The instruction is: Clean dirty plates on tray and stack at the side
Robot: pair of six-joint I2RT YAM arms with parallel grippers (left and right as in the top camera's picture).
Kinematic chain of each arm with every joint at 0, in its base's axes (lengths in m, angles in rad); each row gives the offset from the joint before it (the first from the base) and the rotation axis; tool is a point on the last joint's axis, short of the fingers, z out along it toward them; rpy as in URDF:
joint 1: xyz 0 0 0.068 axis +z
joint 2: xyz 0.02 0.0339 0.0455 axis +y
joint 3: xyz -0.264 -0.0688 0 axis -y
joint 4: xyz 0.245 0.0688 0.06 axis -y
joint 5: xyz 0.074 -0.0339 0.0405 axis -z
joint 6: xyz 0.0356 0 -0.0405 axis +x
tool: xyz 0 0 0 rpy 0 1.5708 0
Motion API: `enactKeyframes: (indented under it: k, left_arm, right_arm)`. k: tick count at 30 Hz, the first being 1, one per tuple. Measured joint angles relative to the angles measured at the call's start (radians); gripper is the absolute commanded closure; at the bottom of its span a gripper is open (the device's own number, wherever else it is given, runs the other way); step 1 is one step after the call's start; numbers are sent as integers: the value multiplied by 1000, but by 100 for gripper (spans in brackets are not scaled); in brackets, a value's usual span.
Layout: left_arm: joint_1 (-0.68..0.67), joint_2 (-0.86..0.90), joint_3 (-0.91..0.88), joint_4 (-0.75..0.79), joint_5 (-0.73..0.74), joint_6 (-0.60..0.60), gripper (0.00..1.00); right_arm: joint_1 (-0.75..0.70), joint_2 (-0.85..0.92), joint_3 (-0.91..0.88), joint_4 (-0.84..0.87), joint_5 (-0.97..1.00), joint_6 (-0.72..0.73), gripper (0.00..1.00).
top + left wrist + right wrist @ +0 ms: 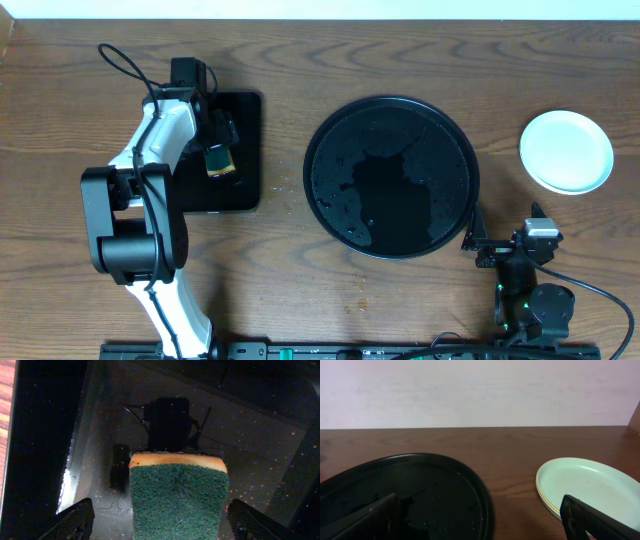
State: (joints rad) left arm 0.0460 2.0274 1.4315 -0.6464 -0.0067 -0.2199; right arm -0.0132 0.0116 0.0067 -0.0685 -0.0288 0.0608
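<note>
The round black tray [312,150] sits mid-table, wet and with no plates on it; its rim [482,495] fills the lower left of the right wrist view. The plates [566,151] are stacked on the bare wood at the far right, pale mint on top with a thin yellow edge showing below [590,485]. My right gripper [502,232] [480,520] is open near the table's front, between tray and stack, holding nothing. My left gripper [220,140] [160,525] is open over a green and yellow sponge [177,497], with a gap on each side.
The sponge [221,162] lies on a smaller rectangular black tray [240,195] at the left, whose wet floor reflects the wrist camera. A few droplets [358,295] mark the wood in front of the round tray.
</note>
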Motion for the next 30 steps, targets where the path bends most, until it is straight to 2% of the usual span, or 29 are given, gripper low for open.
enactKeyframes:
  k: [11,15,20,30]
  left_arm:
    - [0,-2,0,0,0,0,14]
    - [-3,-56,-5,-1,0,0,14]
    - [-26,-302,-14,1,0,0,14]
    - [-40,-927,-11,3,0,0,14]
  right_arm:
    - [0,0,0,0,0,0,1]
    - [0,0,0,0,0,0,1]
    - [0,0,0,0,0,0,1]
    - [0,0,0,0,0,0,1]
